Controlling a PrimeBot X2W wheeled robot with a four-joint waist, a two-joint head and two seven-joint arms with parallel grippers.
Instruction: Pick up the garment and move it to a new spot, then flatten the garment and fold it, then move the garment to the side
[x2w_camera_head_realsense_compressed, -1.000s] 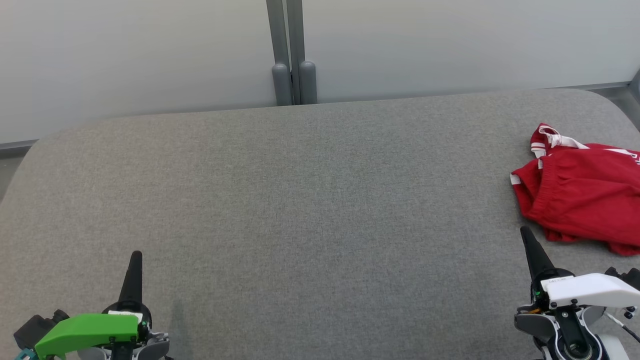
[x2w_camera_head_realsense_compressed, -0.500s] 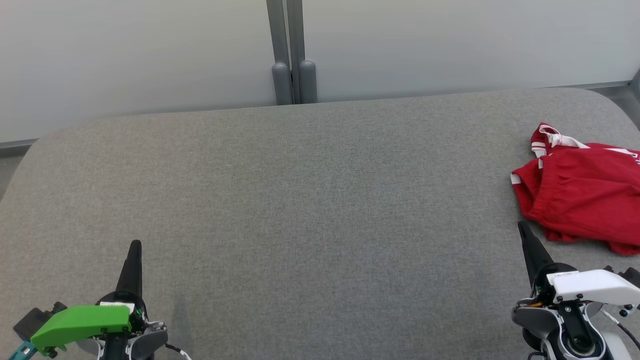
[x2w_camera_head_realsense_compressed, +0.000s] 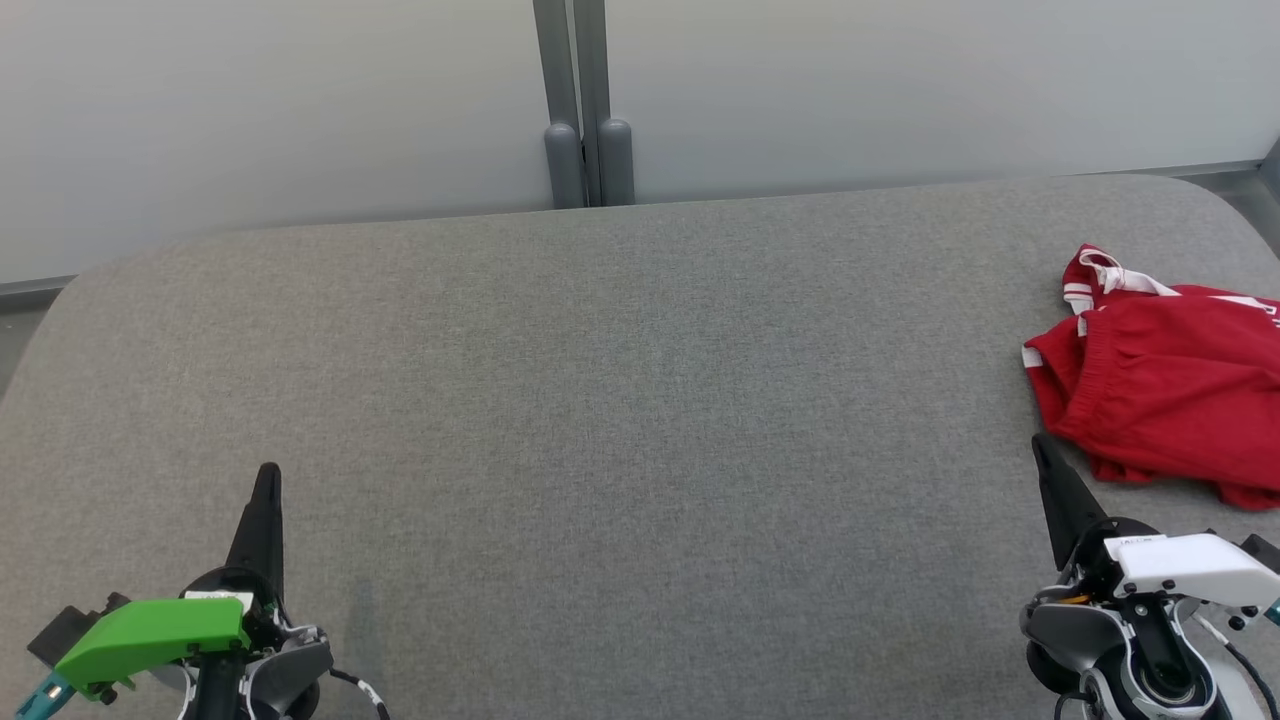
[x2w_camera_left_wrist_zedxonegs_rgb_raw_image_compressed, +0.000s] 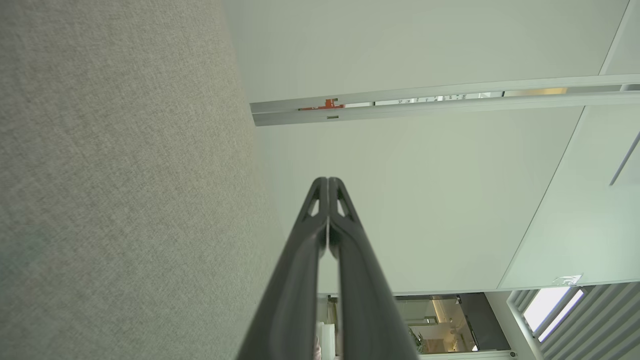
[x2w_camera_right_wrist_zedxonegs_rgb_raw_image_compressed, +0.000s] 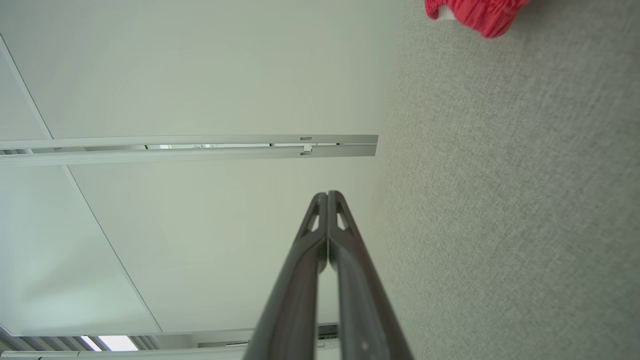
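A crumpled red garment (x2w_camera_head_realsense_compressed: 1170, 390) with white trim lies at the far right of the grey table (x2w_camera_head_realsense_compressed: 640, 400), partly cut off by the head view's edge. Its edge (x2w_camera_right_wrist_zedxonegs_rgb_raw_image_compressed: 472, 12) shows at the top of the right wrist view. My right gripper (x2w_camera_head_realsense_compressed: 1040, 445) is shut and empty, its tip just short of the garment's near left corner. My left gripper (x2w_camera_head_realsense_compressed: 267, 472) is shut and empty over the table's near left. In the wrist views the left fingertips (x2w_camera_left_wrist_zedxonegs_rgb_raw_image_compressed: 328, 181) and right fingertips (x2w_camera_right_wrist_zedxonegs_rgb_raw_image_compressed: 327, 195) are pressed together.
A pale wall with a grey vertical post (x2w_camera_head_realsense_compressed: 585, 100) stands behind the table. The table's rounded corners show at the back left and back right.
Both grippers have moved a little forward along the table, the right one closer to the garment. The garment has not moved.
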